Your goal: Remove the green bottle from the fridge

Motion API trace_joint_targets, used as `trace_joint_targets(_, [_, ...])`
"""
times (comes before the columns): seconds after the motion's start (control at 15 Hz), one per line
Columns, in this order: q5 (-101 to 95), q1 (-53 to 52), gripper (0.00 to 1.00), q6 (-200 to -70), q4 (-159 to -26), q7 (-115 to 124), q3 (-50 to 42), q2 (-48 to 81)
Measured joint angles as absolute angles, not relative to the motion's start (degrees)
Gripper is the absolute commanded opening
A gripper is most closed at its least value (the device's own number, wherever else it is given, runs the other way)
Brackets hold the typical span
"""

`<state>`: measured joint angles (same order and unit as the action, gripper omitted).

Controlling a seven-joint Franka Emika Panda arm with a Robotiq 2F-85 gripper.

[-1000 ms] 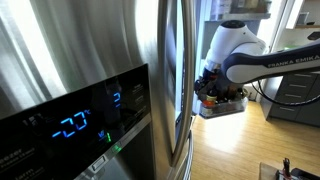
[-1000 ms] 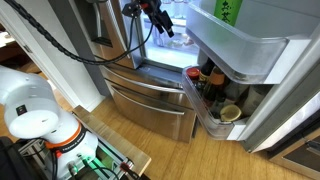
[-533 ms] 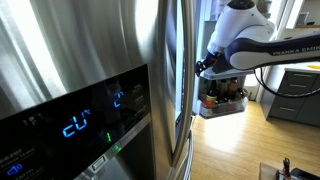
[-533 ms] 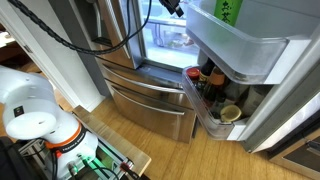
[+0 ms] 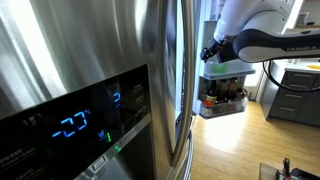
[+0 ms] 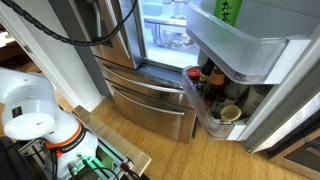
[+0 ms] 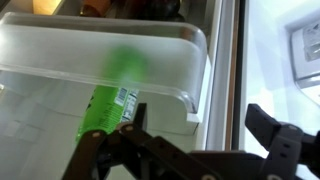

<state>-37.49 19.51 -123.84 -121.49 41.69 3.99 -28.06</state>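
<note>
The frosted front wall of the door bin [image 7: 160,80] covers only the lower part of the green bottle [image 7: 105,100], which lies tilted behind it. Just before that wall the air is free, and the jaws stand wide apart there. Blurred dark items [image 7: 100,8] crowd the lower door bin, beneath this one. Right of the bin runs an upright frame strip [image 7: 228,70].

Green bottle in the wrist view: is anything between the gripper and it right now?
Only before its lower part; its top is free. The frosted wall of the door bin stands in front of the green bottle's lower part, which shows only blurred through it. The open gripper is on the near side, so it probably must go over the rim.
</note>
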Motion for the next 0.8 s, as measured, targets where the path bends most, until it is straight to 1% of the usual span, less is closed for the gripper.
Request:
trace_joint_targets(0.4, [-45.9, 20.3, 1.0, -123.8, -121.4, 44.9, 2.2, -29.7])
trace_joint_targets(0.8, [-53.4, 20.4, 1.0, -127.2, -121.5, 46.0, -2.6, -29.6])
